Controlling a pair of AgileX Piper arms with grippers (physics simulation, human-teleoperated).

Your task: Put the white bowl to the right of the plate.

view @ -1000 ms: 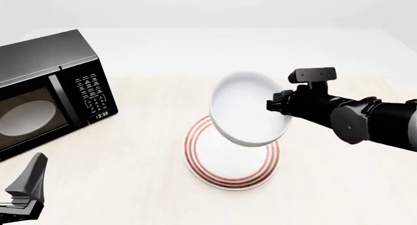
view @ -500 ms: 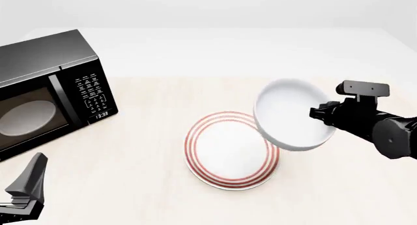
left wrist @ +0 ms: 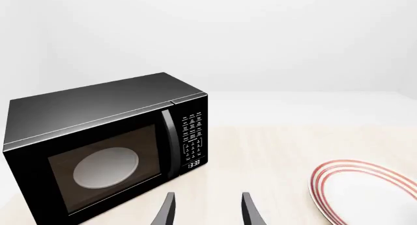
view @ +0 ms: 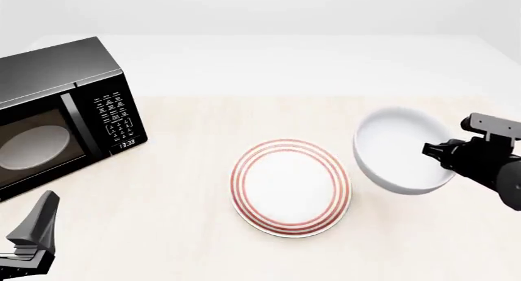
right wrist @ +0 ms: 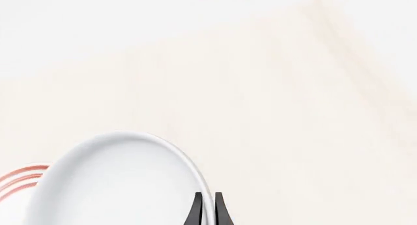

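Note:
The plate (view: 290,186) with red rings lies flat at the table's middle; its edge also shows in the left wrist view (left wrist: 364,193) and in the right wrist view (right wrist: 19,178). The white bowl (view: 399,148) hangs tilted just right of the plate, held above the table. My right gripper (view: 433,152) is shut on the bowl's right rim; in the right wrist view the fingers (right wrist: 207,211) pinch the rim of the bowl (right wrist: 111,186). My left gripper (view: 36,223) rests at the front left, open and empty, fingers apart in the left wrist view (left wrist: 207,211).
A black microwave (view: 57,113) stands at the table's left, with a pale disc behind its window (view: 33,147); it also shows in the left wrist view (left wrist: 111,147). Bare light wood table (view: 423,232) lies to the right of the plate.
My right gripper has carried the bowl rightward and lower, from over the plate to beside its right edge. The left arm has not moved.

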